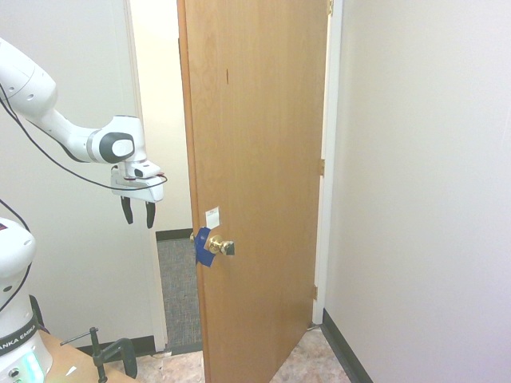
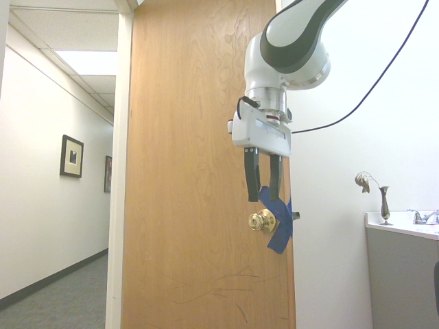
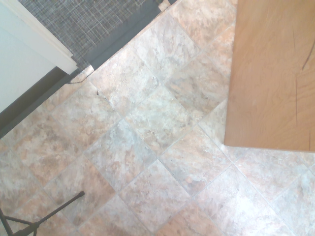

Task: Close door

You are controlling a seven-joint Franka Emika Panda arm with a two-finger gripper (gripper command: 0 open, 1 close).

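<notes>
And there it is — partial lettering on the dark band round the robot arm's base (image 1: 17,345), reading "ANKA EMIKA" — the first letters out of view.

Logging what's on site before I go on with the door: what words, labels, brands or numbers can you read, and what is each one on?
"ANKA EMIKA", on the dark band around the arm's base; the start of the text is out of the picture.
White sticker on the door, above the knob: any print is too small to read.
I can read no other text in the three views.
</notes>
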